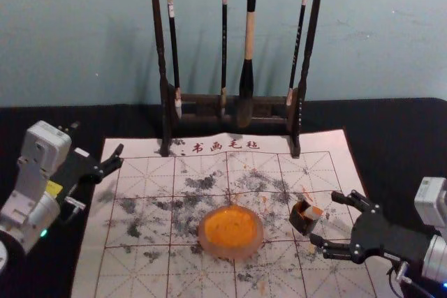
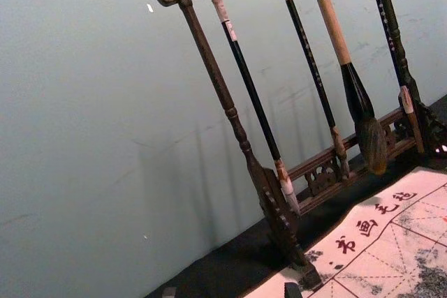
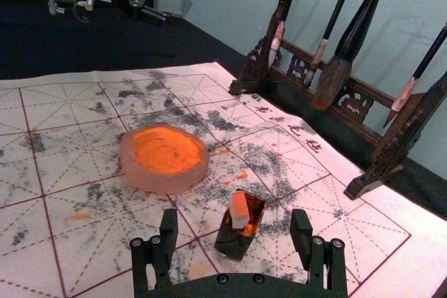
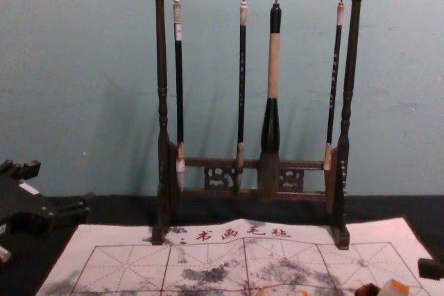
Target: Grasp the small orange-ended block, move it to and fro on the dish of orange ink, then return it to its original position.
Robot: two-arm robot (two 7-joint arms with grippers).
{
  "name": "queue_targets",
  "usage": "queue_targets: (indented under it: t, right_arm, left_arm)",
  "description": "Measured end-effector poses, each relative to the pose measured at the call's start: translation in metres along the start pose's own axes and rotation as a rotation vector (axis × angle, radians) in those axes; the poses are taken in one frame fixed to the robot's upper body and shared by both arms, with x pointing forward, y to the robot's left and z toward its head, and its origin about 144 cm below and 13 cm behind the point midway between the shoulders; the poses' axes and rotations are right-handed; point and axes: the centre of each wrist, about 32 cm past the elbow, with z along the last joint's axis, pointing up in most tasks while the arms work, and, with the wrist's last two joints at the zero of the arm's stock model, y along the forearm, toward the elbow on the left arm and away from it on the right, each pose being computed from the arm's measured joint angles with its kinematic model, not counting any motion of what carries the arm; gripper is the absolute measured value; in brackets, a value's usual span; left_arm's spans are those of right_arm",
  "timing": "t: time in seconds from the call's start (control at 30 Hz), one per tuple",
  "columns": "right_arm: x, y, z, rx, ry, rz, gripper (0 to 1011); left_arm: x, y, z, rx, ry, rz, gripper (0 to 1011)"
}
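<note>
Right claw: at the right side of the mat, pointing inward, its two fingers spread wide apart with nothing held between them. The orange-ended block sits in the small dark holder, its pale body and orange end protruding from the opening; block and holder are located just ahead of the right claw's fingertips. The dish lies on the mat to the left of the holder, apart from it, and contains orange ink. Left claw: over the far left part of the work area, fingers apart, nothing in its hold. Behind, the wooden rack stands upright at the mat's far edge, with four brushes hanging from its top bar. Dark smudges and orange spots mark the mat's printed grid.
</note>
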Motion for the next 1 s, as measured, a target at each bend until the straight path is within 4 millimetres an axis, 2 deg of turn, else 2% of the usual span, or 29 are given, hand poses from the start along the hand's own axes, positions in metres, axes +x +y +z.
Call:
queue_targets:
  t: [1.0]
  right_arm:
    - [0.011, 0.015, 0.001, -0.002, -0.006, 0.016, 1000]
  left_arm:
    - [0.0, 0.0, 0.0, 0.0, 0.0, 0.0, 1001]
